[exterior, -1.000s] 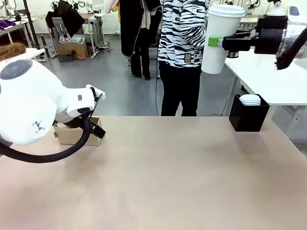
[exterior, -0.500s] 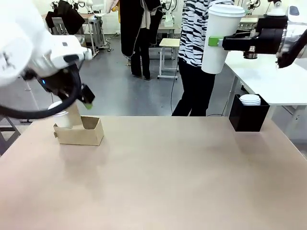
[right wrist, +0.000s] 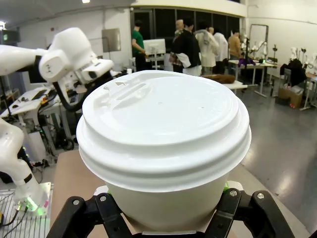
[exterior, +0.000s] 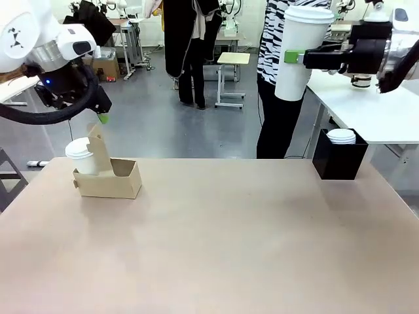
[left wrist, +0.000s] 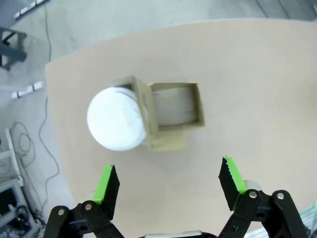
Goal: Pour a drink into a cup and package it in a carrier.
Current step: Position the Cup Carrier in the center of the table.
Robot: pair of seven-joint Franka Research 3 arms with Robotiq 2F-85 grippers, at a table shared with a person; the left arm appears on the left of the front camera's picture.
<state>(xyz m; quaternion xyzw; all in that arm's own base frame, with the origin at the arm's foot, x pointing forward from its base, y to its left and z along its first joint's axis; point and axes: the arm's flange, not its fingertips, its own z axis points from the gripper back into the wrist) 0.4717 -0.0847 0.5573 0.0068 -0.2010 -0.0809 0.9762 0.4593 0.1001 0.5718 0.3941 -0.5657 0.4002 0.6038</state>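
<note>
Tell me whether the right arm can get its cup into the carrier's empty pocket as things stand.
Probably, with care: the empty pocket lies open from above, but the left claw hangs open just over the carrier and might crowd the right claw and its cup.

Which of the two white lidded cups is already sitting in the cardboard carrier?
The left cup, standing in one pocket of the brown carrier on the table. The other cup is held in the air by the right gripper.
</note>
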